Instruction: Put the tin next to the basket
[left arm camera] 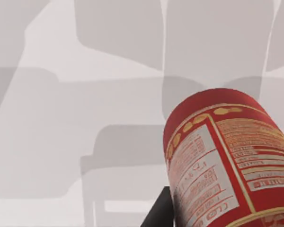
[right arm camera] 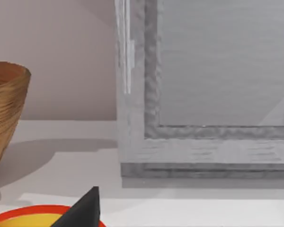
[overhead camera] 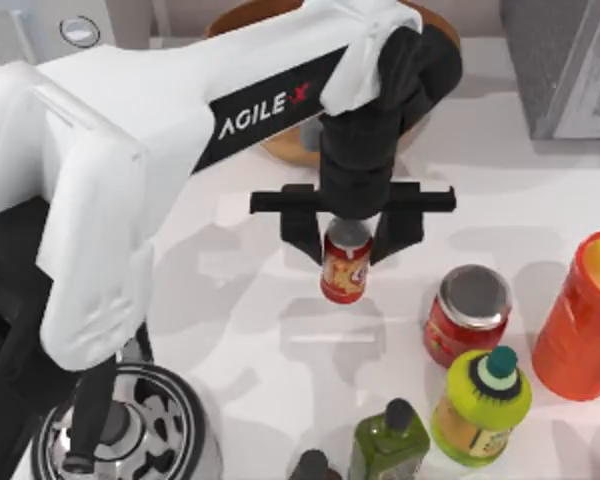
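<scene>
I have my left gripper (overhead camera: pixel 348 243) clamped on the tin (overhead camera: pixel 346 262), its two black fingers pressed against the can's upper sides just below the silver top. The tin is a slim red cylinder with a cream-yellow label and red lettering; in the left wrist view the tin (left arm camera: pixel 227 161) shows fine printed panels on a smooth, glossy wall, and a black fingertip (left arm camera: pixel 160 213) edges in beside it. I cannot tell whether its base touches the white table (overhead camera: pixel 250 330) or hangs just above it.

The basket (overhead camera: pixel 280 140) lies beyond the tin, toward the far edge of the table, mostly covered by my white forearm; what shows is a rounded, light brown woven rim. In the right wrist view the basket (right arm camera: pixel 7 109) appears as a bowl-shaped wall of fine horizontal weave.

To the right of the tin stands a squat red jar (overhead camera: pixel 467 316) with a flat grey metal lid, and farther right a tall orange-red container (overhead camera: pixel 585 320). Nearer than the jar sit a lime-green bottle (overhead camera: pixel 480 405) with a dark green cap and a dark olive bottle (overhead camera: pixel 390 445). A chrome, ribbed round object (overhead camera: pixel 170 420) sits near-left of the tin.

For my right gripper (right arm camera: pixel 83 210) I see a black tip and cannot tell its state.
</scene>
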